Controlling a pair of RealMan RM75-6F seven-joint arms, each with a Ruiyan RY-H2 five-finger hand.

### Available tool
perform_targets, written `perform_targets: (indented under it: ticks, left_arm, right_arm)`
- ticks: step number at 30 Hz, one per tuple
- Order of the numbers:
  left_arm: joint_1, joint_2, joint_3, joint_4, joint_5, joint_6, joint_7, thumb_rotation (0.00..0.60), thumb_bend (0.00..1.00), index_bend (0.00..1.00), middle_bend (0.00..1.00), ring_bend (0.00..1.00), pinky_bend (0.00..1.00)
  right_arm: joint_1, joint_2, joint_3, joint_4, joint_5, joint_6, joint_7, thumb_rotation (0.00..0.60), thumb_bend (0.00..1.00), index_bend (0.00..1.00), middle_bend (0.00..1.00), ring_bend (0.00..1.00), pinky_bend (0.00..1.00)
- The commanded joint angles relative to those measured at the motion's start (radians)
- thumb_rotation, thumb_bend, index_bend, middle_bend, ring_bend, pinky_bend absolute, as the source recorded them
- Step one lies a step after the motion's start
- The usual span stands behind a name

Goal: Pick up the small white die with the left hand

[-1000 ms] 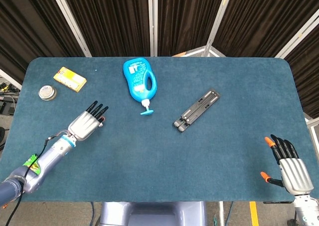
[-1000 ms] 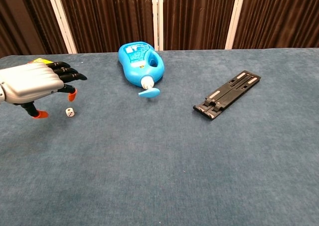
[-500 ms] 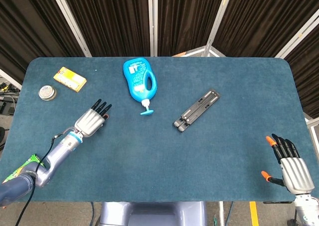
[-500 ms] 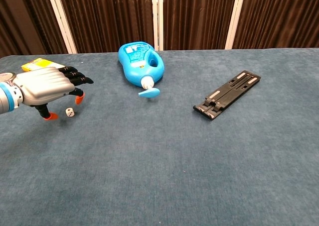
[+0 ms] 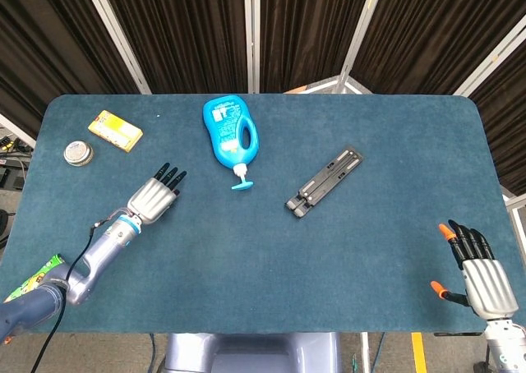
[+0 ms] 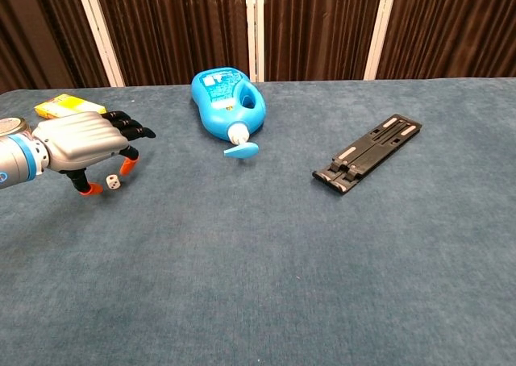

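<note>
The small white die [image 6: 115, 183] lies on the blue table, seen only in the chest view; in the head view my left hand covers it. My left hand [image 6: 85, 143] [image 5: 153, 198] hovers palm down right over the die, fingers spread and reaching forward, the thumb tip beside the die and a fingertip just past it. It holds nothing. My right hand [image 5: 478, 275] hovers near the table's front right corner, fingers spread and empty.
A blue pump bottle [image 5: 230, 135] [image 6: 227, 101] lies on its side at the back centre. A black folding stand [image 5: 325, 181] [image 6: 368, 151] lies to the right of it. A yellow box [image 5: 115, 130] [image 6: 68, 106] and a round tin [image 5: 78, 153] sit at the back left.
My left hand has moved forward and down over the die, its fingertips now closer around it. The die and the right hand have stayed put.
</note>
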Motion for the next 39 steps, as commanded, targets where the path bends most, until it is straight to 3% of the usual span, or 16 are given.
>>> perform_targets:
  ticks: [1,7,13,21,31,39]
  left_arm:
    - [-0.001,0.000,0.004,0.001,-0.003,0.001,-0.002,0.600,0.32,0.50,0.00,0.00,0.02]
    - [0.000,0.002,0.012,0.000,-0.012,0.007,-0.013,0.600,0.43,0.56,0.00,0.00,0.02]
    - [0.008,0.029,0.014,-0.046,-0.006,0.056,-0.025,0.600,0.43,0.56,0.00,0.00,0.02]
    - [0.004,0.104,-0.008,-0.223,0.023,0.154,-0.014,0.600,0.43,0.55,0.00,0.00,0.01]
    - [-0.034,0.106,-0.040,-0.474,0.031,0.170,0.124,0.600,0.42,0.53,0.00,0.00,0.01]
    - [-0.043,0.073,-0.065,-0.548,-0.036,0.146,0.252,0.600,0.41,0.45,0.00,0.00,0.00]
  right_arm:
    - [0.000,-0.001,0.001,0.002,-0.001,0.002,0.002,0.600,0.08,0.00,0.00,0.00,0.00]
    - [0.000,-0.006,0.000,0.007,-0.006,0.006,0.004,0.600,0.08,0.00,0.00,0.00,0.00]
    - [-0.001,-0.008,-0.002,0.008,-0.009,0.008,0.004,0.600,0.08,0.00,0.00,0.00,0.00]
    - [-0.003,-0.007,-0.006,0.001,-0.018,0.013,-0.001,0.600,0.08,0.00,0.00,0.00,0.00]
    - [-0.011,0.006,-0.012,-0.014,-0.039,0.040,0.007,0.600,0.08,0.00,0.00,0.00,0.00]
    - [-0.018,0.018,-0.015,-0.021,-0.048,0.055,0.020,0.600,0.08,0.00,0.00,0.00,0.00]
